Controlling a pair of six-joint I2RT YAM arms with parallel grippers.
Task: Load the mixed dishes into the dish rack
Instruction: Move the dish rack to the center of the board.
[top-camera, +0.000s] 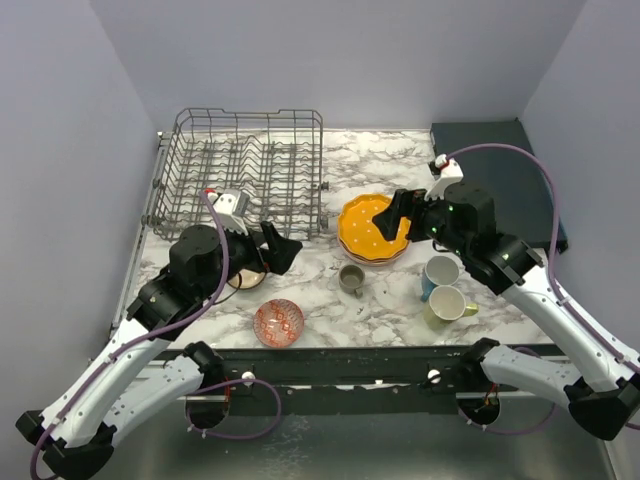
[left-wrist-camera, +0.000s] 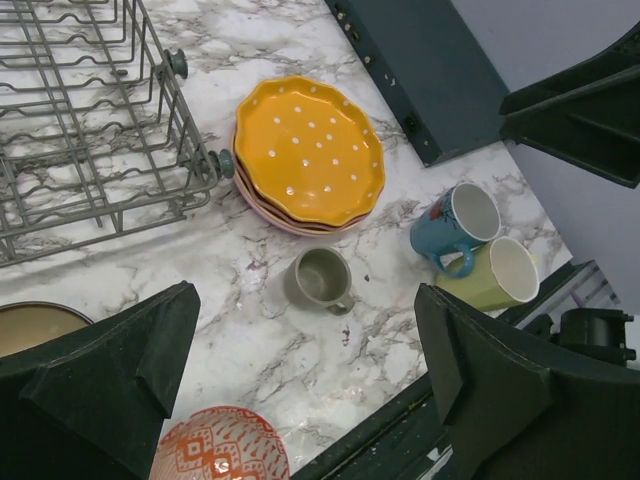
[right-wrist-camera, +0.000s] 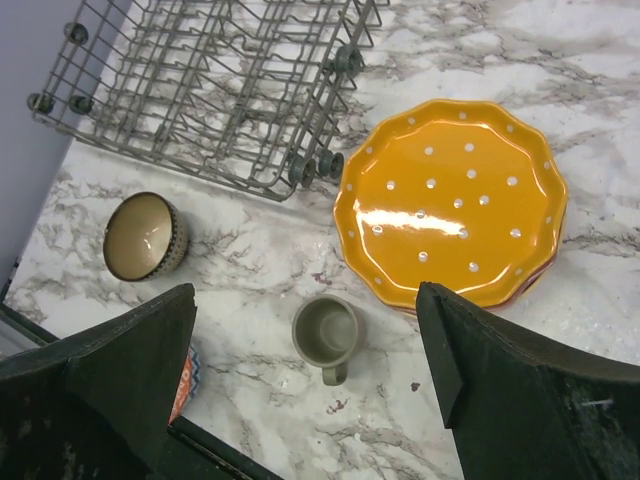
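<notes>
While both arms hang above the marbled table (top-camera: 330, 300), the left gripper (top-camera: 286, 250) stands wide and empty by the near right corner of the dish rack (top-camera: 245, 165), over a cream bowl (right-wrist-camera: 145, 236). The right gripper (top-camera: 390, 226), jaws just as wide and holding nothing, hangs over the orange white-dotted plate (left-wrist-camera: 310, 150), which tops a stack just beside the rack. 1 small grey cup (left-wrist-camera: 320, 280) sits in front of the stack, upright. To its right, the blue mug (left-wrist-camera: 455, 228) and yellow-green mug (left-wrist-camera: 500, 275) touch, and the red-patterned bowl (top-camera: 279, 322) lies near the table's front edge
</notes>
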